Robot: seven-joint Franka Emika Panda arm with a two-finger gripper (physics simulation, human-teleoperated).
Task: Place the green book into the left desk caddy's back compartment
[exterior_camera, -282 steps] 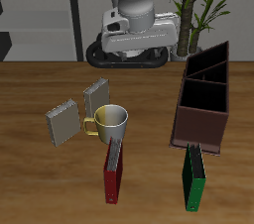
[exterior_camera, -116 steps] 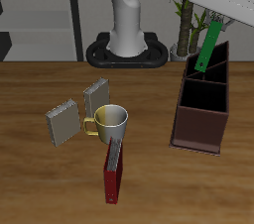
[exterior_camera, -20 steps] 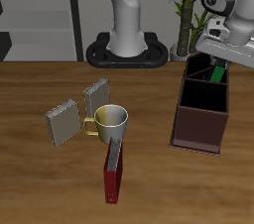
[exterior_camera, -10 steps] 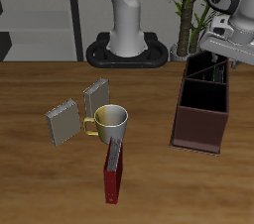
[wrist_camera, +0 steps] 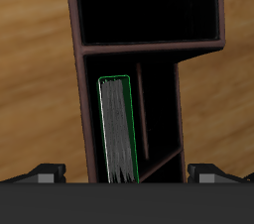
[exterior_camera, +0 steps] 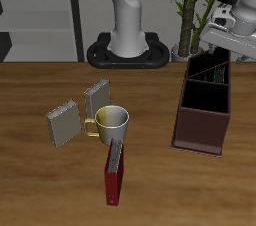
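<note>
The green book (wrist_camera: 116, 129) stands on edge inside the left desk caddy (exterior_camera: 203, 110), in its back compartment (exterior_camera: 210, 67), leaning along one wall. In the exterior view only a green sliver of the book (exterior_camera: 217, 73) shows above the rim. My gripper (exterior_camera: 226, 50) hangs just above that compartment, apart from the book. In the wrist view its fingers (wrist_camera: 45, 173) stand wide apart on either side of the slot, and the gripper (wrist_camera: 127, 174) is open and empty.
A red book (exterior_camera: 116, 170) stands near the table's front edge, beside a yellow-and-white mug (exterior_camera: 111, 122). Two small grey slabs (exterior_camera: 62, 123) (exterior_camera: 97, 98) stand by the mug. A potted plant (exterior_camera: 195, 0) and the robot base (exterior_camera: 125, 50) are at the back.
The green book sank from a tilted hold into the back compartment and was let go. My gripper has since lifted a little above the caddy.
</note>
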